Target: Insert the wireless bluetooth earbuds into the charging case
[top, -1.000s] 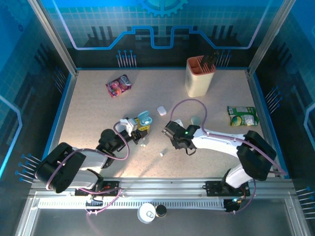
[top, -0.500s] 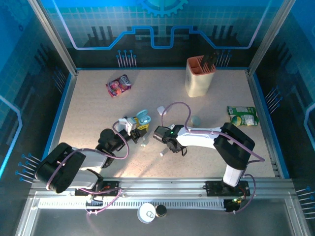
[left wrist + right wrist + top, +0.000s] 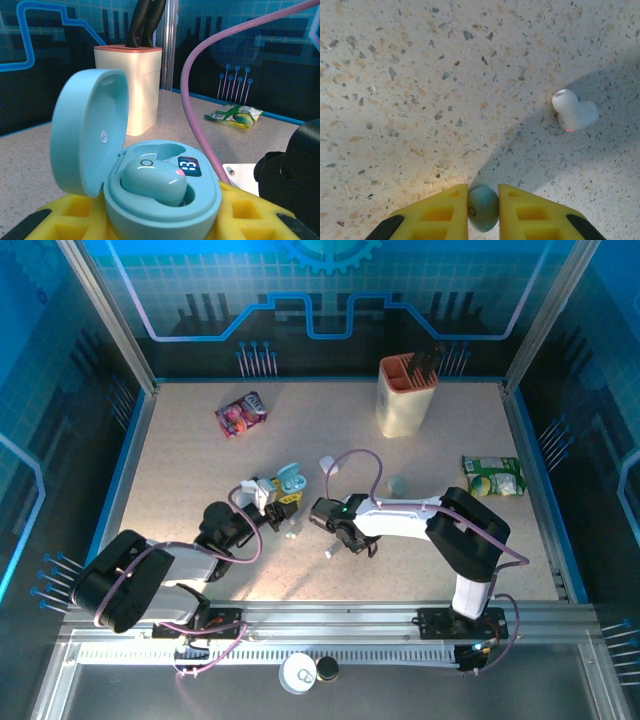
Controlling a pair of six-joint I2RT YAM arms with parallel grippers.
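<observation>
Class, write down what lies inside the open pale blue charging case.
One pale blue earbud sits at the front of the charging case, beside a small lit display. The rear well looks empty. The earbud hides whatever lies beneath it.

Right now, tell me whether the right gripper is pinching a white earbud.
No: the right gripper pinches a pale blue earbud, while the white earbud lies apart on the table.

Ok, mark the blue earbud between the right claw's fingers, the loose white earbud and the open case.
blue earbud (image 3: 483, 207), right wrist view, middle of its rounded shell.
white earbud (image 3: 574, 112), right wrist view, middle of its body.
charging case (image 3: 90, 135), left wrist view, inside of raised lid.
</observation>
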